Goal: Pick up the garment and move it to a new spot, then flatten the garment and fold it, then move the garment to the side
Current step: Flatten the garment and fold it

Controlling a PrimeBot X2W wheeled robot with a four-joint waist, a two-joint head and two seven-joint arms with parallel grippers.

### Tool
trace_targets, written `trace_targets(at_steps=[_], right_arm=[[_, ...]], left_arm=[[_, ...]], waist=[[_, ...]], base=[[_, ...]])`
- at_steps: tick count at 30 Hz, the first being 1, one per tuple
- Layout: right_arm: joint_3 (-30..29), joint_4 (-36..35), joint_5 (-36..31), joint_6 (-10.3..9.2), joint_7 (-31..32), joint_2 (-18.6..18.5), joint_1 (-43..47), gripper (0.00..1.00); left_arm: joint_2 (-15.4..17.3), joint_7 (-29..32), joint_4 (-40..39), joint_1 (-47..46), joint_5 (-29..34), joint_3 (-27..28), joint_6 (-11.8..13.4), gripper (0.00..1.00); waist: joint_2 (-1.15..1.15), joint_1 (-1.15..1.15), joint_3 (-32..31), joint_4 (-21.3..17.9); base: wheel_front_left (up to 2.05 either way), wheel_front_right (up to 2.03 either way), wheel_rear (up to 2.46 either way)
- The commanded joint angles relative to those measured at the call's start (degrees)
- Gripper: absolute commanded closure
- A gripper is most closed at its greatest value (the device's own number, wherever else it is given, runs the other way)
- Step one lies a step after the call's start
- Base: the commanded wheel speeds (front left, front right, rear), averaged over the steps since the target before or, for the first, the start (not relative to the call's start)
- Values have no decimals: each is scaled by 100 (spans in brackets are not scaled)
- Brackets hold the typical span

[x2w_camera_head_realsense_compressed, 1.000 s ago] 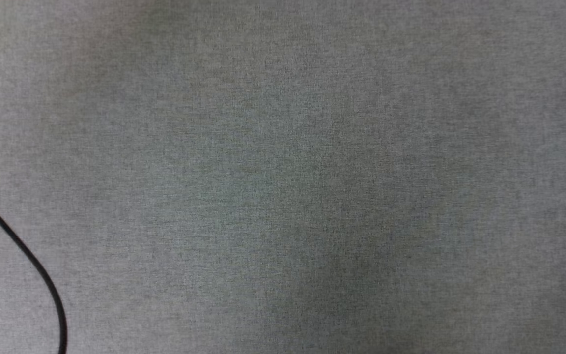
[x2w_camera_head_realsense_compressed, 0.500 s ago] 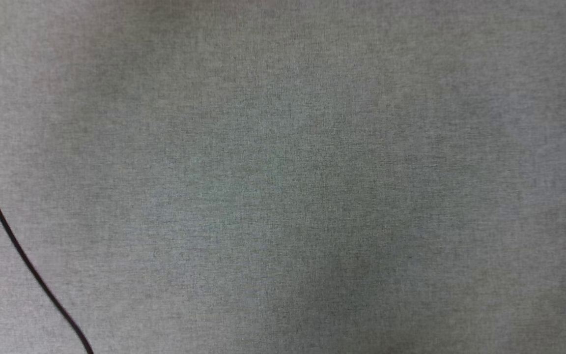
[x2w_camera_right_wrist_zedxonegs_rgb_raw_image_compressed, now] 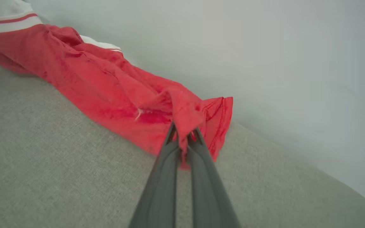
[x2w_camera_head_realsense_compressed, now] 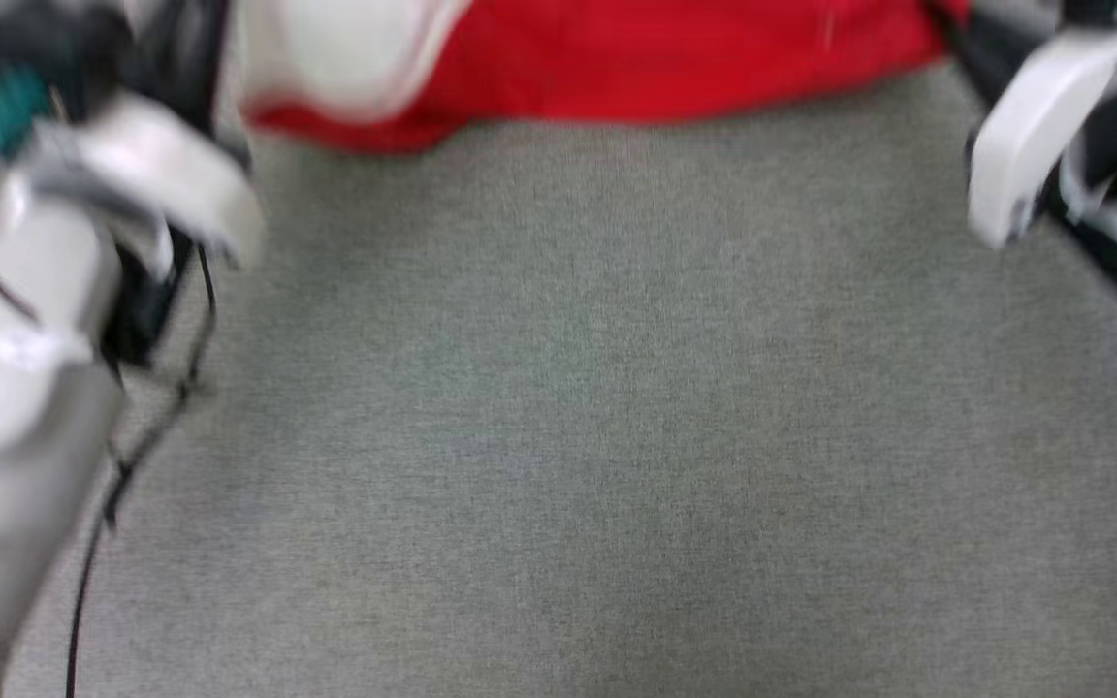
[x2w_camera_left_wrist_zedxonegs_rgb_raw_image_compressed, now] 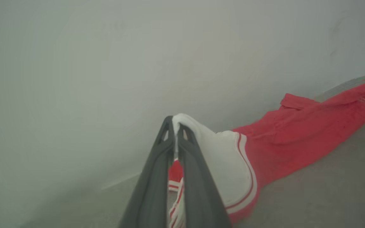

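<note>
**A:** How far is the job?

**B:** The garment [x2w_camera_head_realsense_compressed: 675,58] is picked up at 2 ends. The left gripper [x2w_camera_left_wrist_zedxonegs_rgb_raw_image_compressed: 175,123] is pinched tight on the white sleeve [x2w_camera_left_wrist_zedxonegs_rgb_raw_image_compressed: 220,158]. The right gripper [x2w_camera_right_wrist_zedxonegs_rgb_raw_image_compressed: 184,131] is pinched tight on a red corner [x2w_camera_right_wrist_zedxonegs_rgb_raw_image_compressed: 220,120]. The shirt stretches between them, and its middle seems to rest on the grey cloth [x2w_camera_head_realsense_compressed: 558,436].

**A:** What's left?

**B:** I think laying it flat, folding it, and moving it aside.

**A:** Count?

**B:** 1 shirt, 2 grippers, and 1 black cable [x2w_camera_head_realsense_compressed: 80,591] on the left gripper's side.

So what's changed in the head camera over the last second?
The arms came down into view: the red shirt now shows along the top edge, with the left arm and right arm at the sides. The shirt moved down with them. The grey cloth and black cable at left remain.
</note>
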Motion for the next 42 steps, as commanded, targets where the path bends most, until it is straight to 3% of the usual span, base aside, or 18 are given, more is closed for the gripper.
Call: trace_targets(at_steps=[1, 12, 22, 31, 37, 42], right_arm=[[38, -40, 70, -4, -50, -53, 194, 100], [609, -638, 752, -4, -300, -747, 2008, 100], [766, -956, 1037, -4, -500, -1267, 3515, 100], [445, -1336, 1189, -4, -606, -1537, 4947, 100], [20, -1640, 1053, -4, -460, -1671, 5644, 100], [-464, -1846, 881, -4, -258, -1603, 5898, 100]], left_arm=[[43, -35, -118, 257, -84, 76, 92, 100], [279, -7, -1415, 3217, -477, -124, 735, 100], [510, 100, -2073, 5082, -837, -419, 1205, 100], [698, 201, -2534, 6442, -1198, -589, 1639, 100], [796, 468, -2766, 6951, -1414, -774, 1685, 100], [858, 439, -2886, 6792, -1321, -712, 1762, 100]], waist=[[0, 0, -239, 21], [0, 0, -1135, 149], [0, 0, -1898, 235], [0, 0, -2451, 252], [0, 0, -2532, 238], [0, 0, -2478, 249]], base=[[0, 0, 0], [0, 0, 0], [0, 0, 0], [0, 0, 0], [0, 0, 0], [0, 0, 0]])
